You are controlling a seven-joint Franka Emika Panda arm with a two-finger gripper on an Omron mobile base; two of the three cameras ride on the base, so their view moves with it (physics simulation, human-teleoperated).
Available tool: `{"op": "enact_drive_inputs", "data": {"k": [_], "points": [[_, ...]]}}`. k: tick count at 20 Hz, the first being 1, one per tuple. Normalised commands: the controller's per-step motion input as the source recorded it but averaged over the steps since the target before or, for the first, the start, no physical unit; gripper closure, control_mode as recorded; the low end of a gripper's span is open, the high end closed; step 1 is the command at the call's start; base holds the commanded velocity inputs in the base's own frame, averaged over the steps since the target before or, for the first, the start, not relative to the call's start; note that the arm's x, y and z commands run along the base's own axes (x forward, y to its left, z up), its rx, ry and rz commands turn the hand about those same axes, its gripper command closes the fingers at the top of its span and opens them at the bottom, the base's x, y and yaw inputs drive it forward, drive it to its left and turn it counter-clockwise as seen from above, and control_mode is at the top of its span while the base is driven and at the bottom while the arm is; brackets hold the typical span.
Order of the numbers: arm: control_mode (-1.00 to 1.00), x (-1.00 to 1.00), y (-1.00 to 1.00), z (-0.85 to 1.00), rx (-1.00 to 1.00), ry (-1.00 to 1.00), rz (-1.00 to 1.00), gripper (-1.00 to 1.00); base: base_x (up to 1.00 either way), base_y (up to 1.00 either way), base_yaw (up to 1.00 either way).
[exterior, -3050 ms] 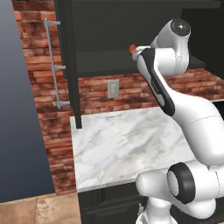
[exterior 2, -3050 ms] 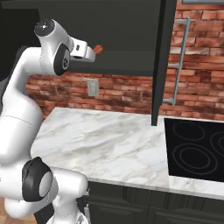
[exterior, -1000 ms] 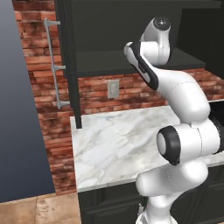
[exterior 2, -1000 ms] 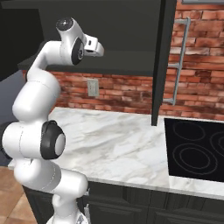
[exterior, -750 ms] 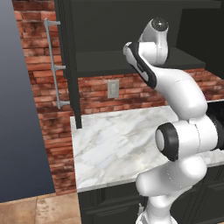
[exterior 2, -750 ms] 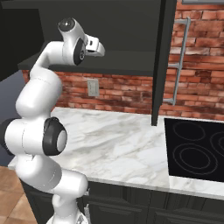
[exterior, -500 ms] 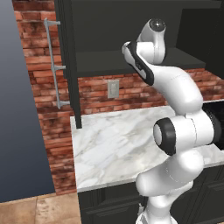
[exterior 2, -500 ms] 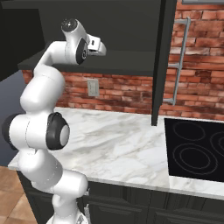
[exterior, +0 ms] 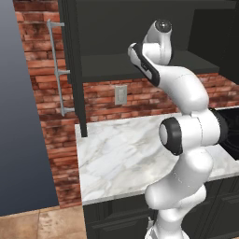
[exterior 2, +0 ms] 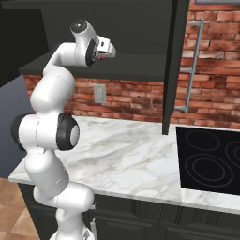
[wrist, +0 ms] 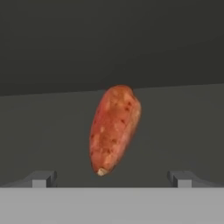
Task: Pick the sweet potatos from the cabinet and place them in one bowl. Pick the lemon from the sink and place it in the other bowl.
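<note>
One sweet potato (wrist: pixel 113 131), oval and orange-red, lies on the dark shelf of the cabinet (wrist: pixel 52 131) in the hand view. It sits straight ahead of my gripper (wrist: pixel 111 178), centred between the two fingertips (wrist: pixel 41 178). The jaws stand wide apart and hold nothing. In the right base view my white hand (exterior 2: pixel 105 48) reaches into the open charcoal cabinet (exterior 2: pixel 136 28) just above its shelf (exterior 2: pixel 126 70). The left base view has my arm in front of the same cabinet (exterior: pixel 107 32), hiding the hand.
A white marble counter (exterior 2: pixel 126 154) runs below the cabinet, with a black cooktop (exterior 2: pixel 211 159) at its right. The open cabinet door with its silver bar handle (exterior: pixel 58 70) stands at the counter's left end. A brick wall with an outlet (exterior: pixel 120 94) lies behind.
The arm has risen and folded more upright, and the hand has shifted a little further into the cabinet. The jaws have stayed open. The base has not moved.
</note>
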Motion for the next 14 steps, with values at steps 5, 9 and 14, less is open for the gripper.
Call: {"op": "enact_drive_inputs", "data": {"k": [5, 9, 14], "points": [[-1.0, 0.34, 0.0, 0.0, 0.0, 0.0, 0.0, -1.0, 0.0, 0.0, 0.0], [-1.0, 0.35, 0.0, 0.0, 0.0, 0.0, 0.0, -1.0, 0.0, 0.0, 0.0], [-1.0, 0.29, 0.0, -0.04, 0.0, 0.0, 0.0, -1.0, 0.0, 0.0, 0.0]]}}
